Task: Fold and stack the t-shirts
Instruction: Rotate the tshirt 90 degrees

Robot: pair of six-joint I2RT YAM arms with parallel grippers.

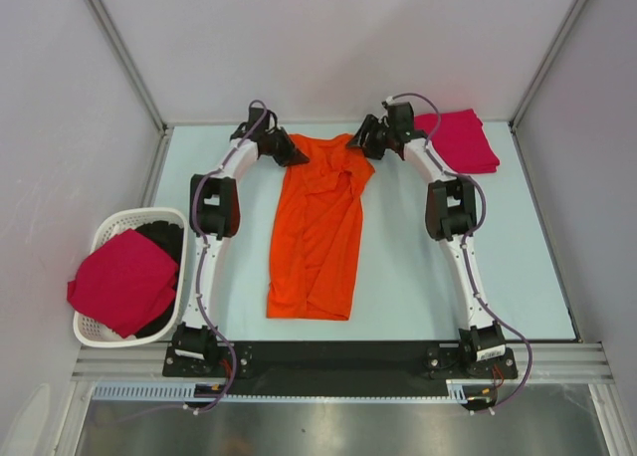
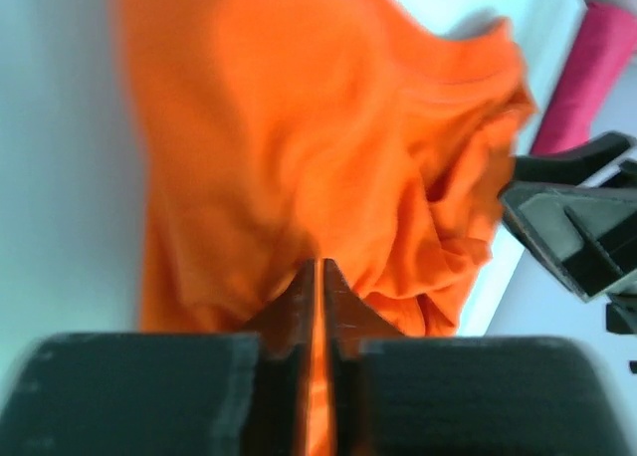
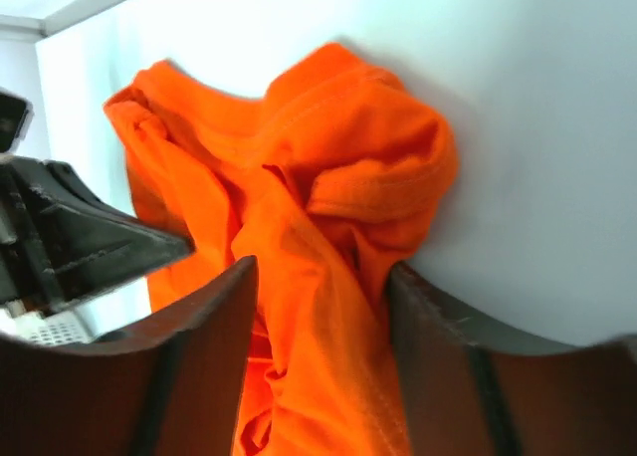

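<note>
The bright orange t-shirt [image 1: 317,232] is soft, matt, creased cloth; the pale blue bench [image 1: 418,277] looks smooth and matt; the white slatted basket [image 1: 127,215] is plastic.

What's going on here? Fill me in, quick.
Both arms are working the orange t-shirt, spread lengthwise mid-table. The left gripper is pinched shut on its far edge; the right gripper straddles the bunched far end with jaws apart. A folded crimson t-shirt lies at the far right; a second crimson t-shirt drapes over the white basket.

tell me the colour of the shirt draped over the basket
Shirt is crimson-pink; top view shows it best.
</note>
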